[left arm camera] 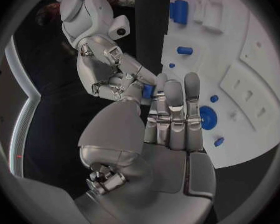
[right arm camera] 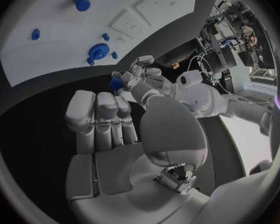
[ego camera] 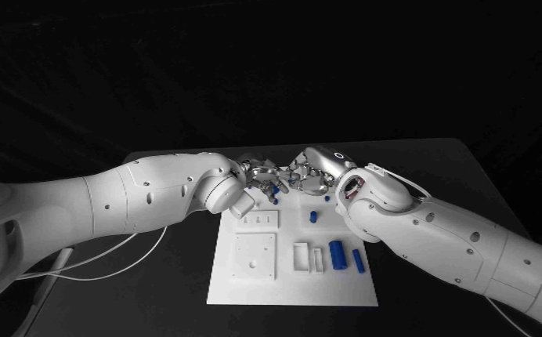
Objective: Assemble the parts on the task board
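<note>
black table (ego camera: pixel 452 166), white task board (ego camera: pixel 254 286), hands meeting above

We see a black table (ego camera: pixel 452 166) carrying the white task board (ego camera: pixel 254 282) at its middle, lying flat. Thin pale cables (ego camera: pixel 124 257) trail over the table's left side, beside the board. The rest of the visible tabletop is dark and we cannot tell its texture.

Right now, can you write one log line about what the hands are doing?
left hand: holds blue part | right hand: nearly shut, close by | board: more parts lying
</note>
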### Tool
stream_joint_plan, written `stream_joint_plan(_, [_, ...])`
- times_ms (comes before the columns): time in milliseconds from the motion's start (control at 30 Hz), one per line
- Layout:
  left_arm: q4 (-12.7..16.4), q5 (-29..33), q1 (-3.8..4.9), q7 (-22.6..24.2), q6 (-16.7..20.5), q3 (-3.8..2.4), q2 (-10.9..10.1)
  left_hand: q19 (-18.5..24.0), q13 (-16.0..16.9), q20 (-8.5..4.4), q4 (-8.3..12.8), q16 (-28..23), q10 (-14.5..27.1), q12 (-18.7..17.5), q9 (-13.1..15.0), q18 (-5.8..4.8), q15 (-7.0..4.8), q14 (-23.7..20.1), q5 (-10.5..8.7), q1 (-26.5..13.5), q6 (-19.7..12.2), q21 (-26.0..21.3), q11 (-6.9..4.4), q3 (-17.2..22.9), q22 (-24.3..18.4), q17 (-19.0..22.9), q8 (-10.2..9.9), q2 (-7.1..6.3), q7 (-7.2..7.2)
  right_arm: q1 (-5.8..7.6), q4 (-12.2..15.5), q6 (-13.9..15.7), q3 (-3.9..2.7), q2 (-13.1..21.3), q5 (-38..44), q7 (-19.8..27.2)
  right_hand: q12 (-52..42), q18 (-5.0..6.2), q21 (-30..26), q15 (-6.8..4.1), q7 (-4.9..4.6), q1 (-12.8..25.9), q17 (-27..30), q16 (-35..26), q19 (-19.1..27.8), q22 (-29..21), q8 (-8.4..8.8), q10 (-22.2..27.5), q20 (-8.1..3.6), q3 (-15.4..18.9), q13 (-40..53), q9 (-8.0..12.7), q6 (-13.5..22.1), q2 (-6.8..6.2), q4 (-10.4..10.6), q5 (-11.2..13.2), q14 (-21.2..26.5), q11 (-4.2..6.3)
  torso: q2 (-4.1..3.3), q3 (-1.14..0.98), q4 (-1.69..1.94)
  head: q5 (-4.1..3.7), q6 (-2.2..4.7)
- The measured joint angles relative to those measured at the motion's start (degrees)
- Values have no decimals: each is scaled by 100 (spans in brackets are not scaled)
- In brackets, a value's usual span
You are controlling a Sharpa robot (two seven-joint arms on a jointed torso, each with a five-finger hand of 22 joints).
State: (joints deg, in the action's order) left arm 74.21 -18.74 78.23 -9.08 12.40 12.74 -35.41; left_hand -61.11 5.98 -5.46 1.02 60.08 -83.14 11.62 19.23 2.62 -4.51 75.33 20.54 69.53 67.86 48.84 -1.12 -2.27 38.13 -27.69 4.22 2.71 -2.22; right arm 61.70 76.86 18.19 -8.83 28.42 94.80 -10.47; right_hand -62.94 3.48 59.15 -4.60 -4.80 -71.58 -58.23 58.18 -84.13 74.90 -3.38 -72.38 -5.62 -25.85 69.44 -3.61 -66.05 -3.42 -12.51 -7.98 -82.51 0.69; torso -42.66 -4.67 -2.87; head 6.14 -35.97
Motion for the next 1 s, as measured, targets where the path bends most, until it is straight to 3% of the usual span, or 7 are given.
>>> stream_joint_plan(167, [10, 1, -7, 12, 3, 3, -10, 10, 109, -30, 0, 0, 13, 110, 559, 1, 0, 0, 103, -95, -40, -34, -13, 0, 56, 0, 27, 94, 41, 4, 6, -27, -4, 0, 2, 11, 0, 0, 0, 0, 0, 0, 0, 0, 0, 0, 1, 0, 0, 0, 0, 0, 1, 0, 0, 0, 0, 0, 2, -1, 0, 6, -7])
stream_joint_plan(300, [33, 25, -13, 18, 7, 4, -17, 10, 237, -30, 42, 0, 47, 295, 1024, 1, -21, -21, 674, -167, -91, -39, -47, 125, 97, -7, 115, 124, 87, 5, 14, -50, -4, 7, 3, 19, 0, 0, 0, 0, 0, 0, 0, 0, 0, 0, 2, 0, 0, 1, 0, -1, 1, 0, 0, 0, 0, 0, 2, -1, 1, 9, -11])
stream_joint_plan(433, [65, 63, -19, 19, 10, 5, -31, -11, 391, -51, 173, 72, 138, 553, 1025, 0, -40, -40, 1061, -279, -275, -39, -95, 414, 156, -41, 426, 120, 142, 5, 17, -71, -5, 15, 3, 26, 0, 0, 0, 0, -3, 23, 6, 0, 0, 0, 3, 0, 0, 1, 0, -3, -2, -23, 0, 1, 0, 0, 2, -2, 1, 9, -18])
stream_joint_plan(600, [93, 102, -25, 20, 10, 5, -41, 20, 556, -81, 400, 247, 261, 881, 1027, 1, -61, -62, 1297, -469, -432, -39, -129, 849, 267, -92, 659, 55, 182, 3, 12, -91, -5, 24, 3, 37, 0, 0, 0, 0, -17, 47, 6, 0, 0, 3, 3, 0, 0, 1, 0, -5, -16, -47, 1, 6, 0, 0, 2, -4, -2, 5, -19])
stream_joint_plan(833, [123, 142, -31, 35, 12, 4, -70, 42, 666, -103, 718, 492, 297, 1126, 1029, 1, -112, -72, 1593, -688, -456, 39, -151, 1258, 435, -156, 772, 19, 158, -8, 5, -110, -5, 32, 4, 67, 0, 0, 0, 1, -20, 52, 6, 0, 0, 4, 6, 0, 0, 1, 0, -5, -18, -51, 1, 24, 0, 0, 2, -3, -3, -9, -26])
stream_joint_plan(1000, [138, 158, -33, 52, 14, 4, -87, 62, 721, -123, 800, 583, 298, 1224, 1030, 1, -112, -72, 1601, -779, -456, 50, -151, 1339, 540, -156, 693, 66, 158, -15, 0, -113, -5, 44, 6, 80, 0, 0, 0, 0, -16, 43, 6, 0, 0, 4, 21, 0, 0, 2, 0, -3, -22, -42, 1, 27, 1, 0, 2, -5, -3, -19, -31])
